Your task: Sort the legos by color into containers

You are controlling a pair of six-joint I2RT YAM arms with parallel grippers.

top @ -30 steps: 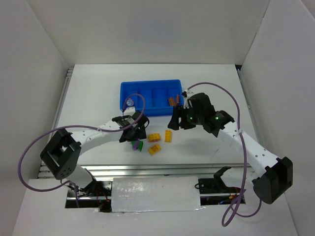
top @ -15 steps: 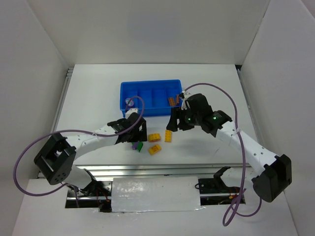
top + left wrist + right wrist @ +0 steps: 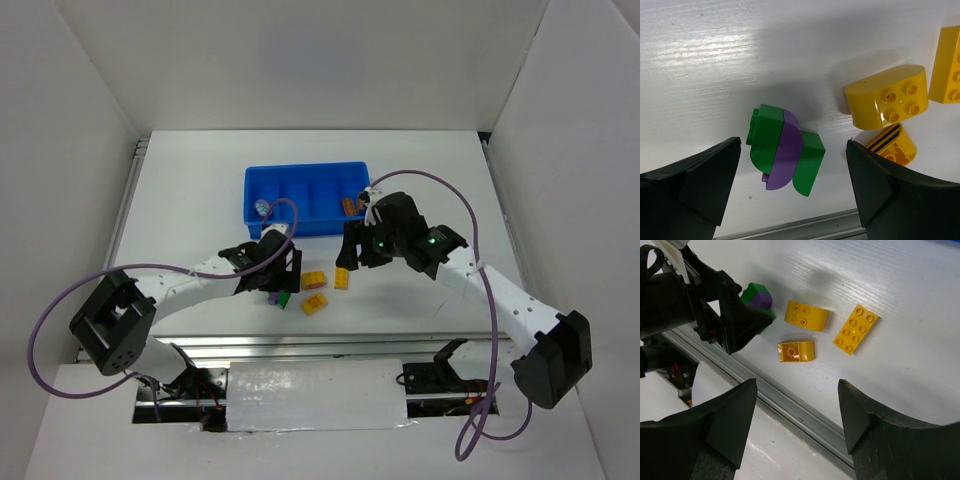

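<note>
As the left jaws gape, green-purple legos [image 3: 785, 150] lie between them.

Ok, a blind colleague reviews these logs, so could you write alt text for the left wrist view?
A green-and-purple lego clump lies on the white table, centred between the open fingers of the left gripper. To its right lie three yellow legos: a rounded one, a black-striped one and one cut off at the frame edge.

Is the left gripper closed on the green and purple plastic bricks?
No, the left gripper is open, fingers clear of the green and purple bricks.
</note>
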